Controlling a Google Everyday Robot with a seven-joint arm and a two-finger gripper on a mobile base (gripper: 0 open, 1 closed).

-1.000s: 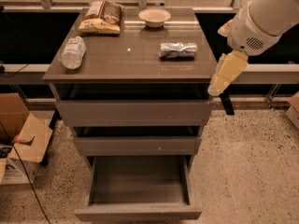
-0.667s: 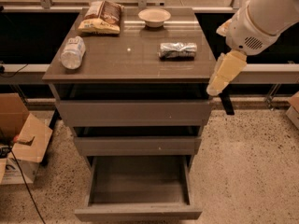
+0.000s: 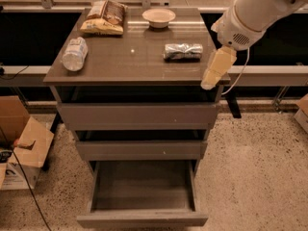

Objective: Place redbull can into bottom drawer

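Observation:
The redbull can (image 3: 183, 51) lies on its side on the right half of the cabinet top (image 3: 130, 64). It is silver and crinkled-looking. My gripper (image 3: 208, 83) hangs from the white arm at the cabinet top's right front corner. It is a short way right of and in front of the can, pointing down and left, and holds nothing. The bottom drawer (image 3: 142, 219) is pulled out toward me and its tray is empty. The two drawers above it are closed.
A clear water bottle (image 3: 74, 53) lies at the top's left edge. A chip bag (image 3: 103, 17) and a small bowl (image 3: 159, 17) sit at the back. Cardboard boxes (image 3: 21, 148) stand on the floor to the left. A rail and table leg (image 3: 233, 102) are to the right.
My gripper has moved a little to the left and slightly toward the back, closer to the can. The can, the drawers and the other objects have not moved.

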